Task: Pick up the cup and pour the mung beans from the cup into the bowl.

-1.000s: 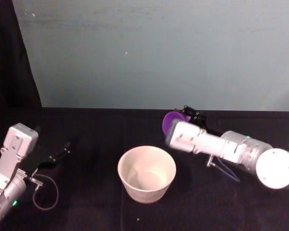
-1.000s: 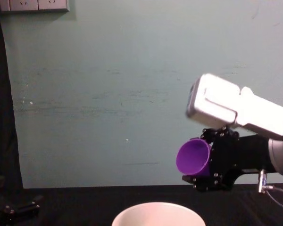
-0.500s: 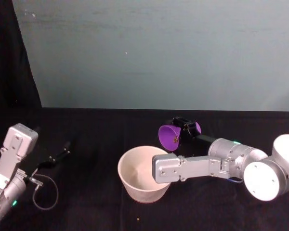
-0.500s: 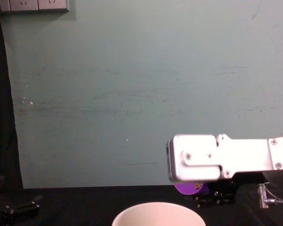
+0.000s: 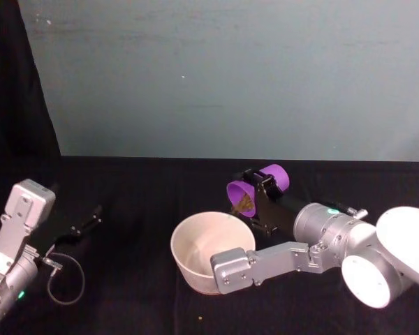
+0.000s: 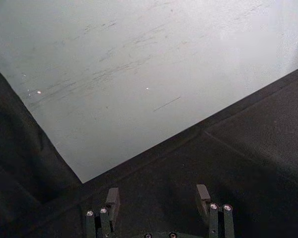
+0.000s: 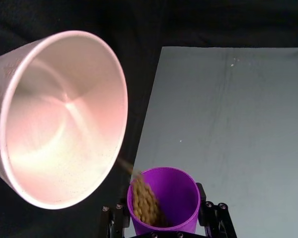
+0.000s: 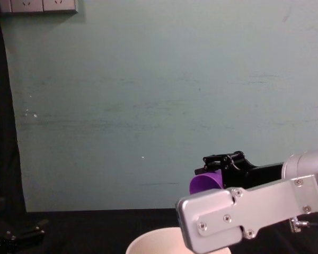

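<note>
The purple cup [image 5: 255, 190] hangs tipped on its side just above the far right rim of the pale bowl [image 5: 195, 246], its mouth facing the bowl. My right gripper [image 5: 267, 188] is shut on the cup. In the right wrist view, brown mung beans [image 7: 143, 200] slide out of the cup [image 7: 185, 194] toward the bowl [image 7: 59, 124], whose inside looks bare. The chest view shows the cup [image 8: 204, 182] above the bowl's rim [image 8: 148, 246], partly behind my right forearm [image 8: 244, 211]. My left gripper [image 6: 158, 198] rests open at the table's left [image 5: 84, 227], holding nothing.
A black cloth covers the table [image 5: 126, 188], with a teal wall [image 5: 216, 77] close behind. A loose cable loop [image 5: 66, 279] lies by my left arm. One small speck [image 5: 200, 319] lies on the cloth in front of the bowl.
My right wrist has rolled further, tipping the cup's mouth down toward the bowl, and beans now run out. The right forearm has swung lower in front. The left arm has not moved.
</note>
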Available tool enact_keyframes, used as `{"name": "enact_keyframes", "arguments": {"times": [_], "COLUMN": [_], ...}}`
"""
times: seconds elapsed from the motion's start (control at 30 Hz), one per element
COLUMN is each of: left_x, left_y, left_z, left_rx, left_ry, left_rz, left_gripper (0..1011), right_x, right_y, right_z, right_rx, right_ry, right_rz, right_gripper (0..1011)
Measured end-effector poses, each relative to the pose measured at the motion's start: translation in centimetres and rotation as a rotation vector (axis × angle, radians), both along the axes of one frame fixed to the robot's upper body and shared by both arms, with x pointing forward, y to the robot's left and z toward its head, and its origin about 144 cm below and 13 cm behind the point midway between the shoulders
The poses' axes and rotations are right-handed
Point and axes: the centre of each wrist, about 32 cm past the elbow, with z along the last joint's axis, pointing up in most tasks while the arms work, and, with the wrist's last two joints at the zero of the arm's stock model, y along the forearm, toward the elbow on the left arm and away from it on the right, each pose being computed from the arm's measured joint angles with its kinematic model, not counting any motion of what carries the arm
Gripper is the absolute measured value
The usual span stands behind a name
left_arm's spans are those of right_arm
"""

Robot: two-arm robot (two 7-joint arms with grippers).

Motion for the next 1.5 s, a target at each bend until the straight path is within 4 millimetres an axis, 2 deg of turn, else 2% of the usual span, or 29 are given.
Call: {"name": "enact_keyframes", "arguments": {"times": [1.5], "left_x": [0.0], "left_y": [0.0], "left_z": [0.0], "left_rx": [0.0], "left_ry": [0.0], "left_rz": [0.0], "left_gripper": [1003], "right_x": [-2.2], "right_y": [2.3], "right_z": [-1.2], "right_rx": [-0.407], "right_ry": [-0.308], "right_rz": [0.064], "right_gripper": [747]}}
